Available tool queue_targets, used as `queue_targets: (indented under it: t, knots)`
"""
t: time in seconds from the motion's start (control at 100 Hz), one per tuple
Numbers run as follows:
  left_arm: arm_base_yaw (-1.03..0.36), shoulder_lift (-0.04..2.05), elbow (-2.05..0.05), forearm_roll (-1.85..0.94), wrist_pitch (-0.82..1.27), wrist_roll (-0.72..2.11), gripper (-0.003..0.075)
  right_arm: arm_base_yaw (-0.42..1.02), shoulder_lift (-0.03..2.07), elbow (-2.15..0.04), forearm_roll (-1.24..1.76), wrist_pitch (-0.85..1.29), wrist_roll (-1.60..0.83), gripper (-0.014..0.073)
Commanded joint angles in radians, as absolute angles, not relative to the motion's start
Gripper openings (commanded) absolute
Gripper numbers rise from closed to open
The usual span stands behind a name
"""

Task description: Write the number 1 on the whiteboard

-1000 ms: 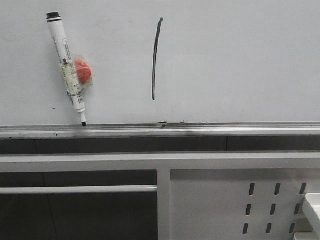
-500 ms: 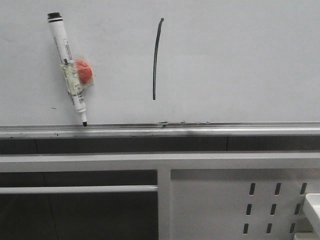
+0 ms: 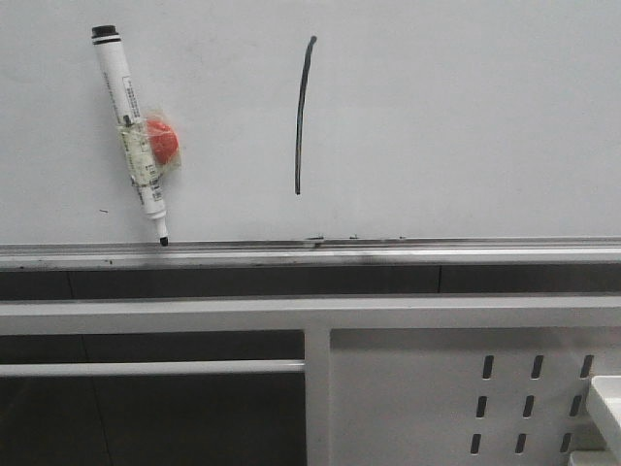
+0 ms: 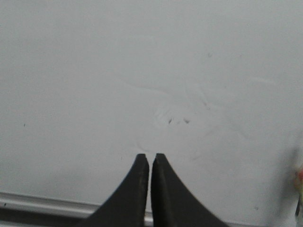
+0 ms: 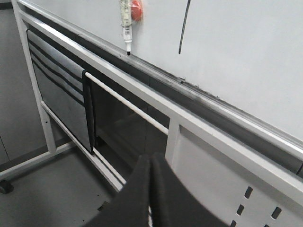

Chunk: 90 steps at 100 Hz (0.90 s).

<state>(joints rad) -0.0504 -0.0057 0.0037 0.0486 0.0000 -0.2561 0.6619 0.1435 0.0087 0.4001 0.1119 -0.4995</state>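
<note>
The number 1 [image 3: 302, 115], a thin near-vertical black stroke, stands on the whiteboard [image 3: 466, 116]; it also shows in the right wrist view [image 5: 184, 27]. A white marker pen [image 3: 129, 131] with a black cap and an orange-red ball taped to it leans on the board at the left, tip on the metal ledge rail [image 3: 388, 253]; the pen also shows in the right wrist view [image 5: 125, 23]. My left gripper [image 4: 150, 156] is shut and empty, close to the bare board [image 4: 142, 71]. My right gripper [image 5: 151, 158] is shut and empty, low, apart from the board [image 5: 246, 52].
Below the ledge runs the white stand frame [image 3: 310, 314] with a thin crossbar [image 3: 146, 368] and a white perforated panel [image 3: 505, 398] at the lower right. The right wrist view shows the stand's leg [image 5: 35, 90], a dark-striped panel [image 5: 57, 90] and the grey floor [image 5: 57, 189].
</note>
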Motion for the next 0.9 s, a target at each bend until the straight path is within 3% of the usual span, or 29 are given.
queue_targets:
  t: [0.0,0.15,0.45,0.89]
  knots:
    - [-0.050,-0.027,0.040,-0.021,-0.018,-0.123,-0.0020,0.657,0.154,0.019,0.402,0.040,-0.500,-0.0069]
    - [-0.050,-0.027,0.040,-0.101,0.055,0.107,-0.0020,0.657,0.154,0.019,0.402,0.040,-0.500,-0.0069]
    - [-0.050,-0.027,0.040,-0.097,0.270,0.104,-0.0020,0.657,0.154,0.019,0.402,0.040,-0.500,-0.0069]
    - [-0.050,-0.027,0.040,-0.095,0.278,0.099,-0.0020,0.657,0.154,0.019,0.402,0.040,-0.500,-0.0069]
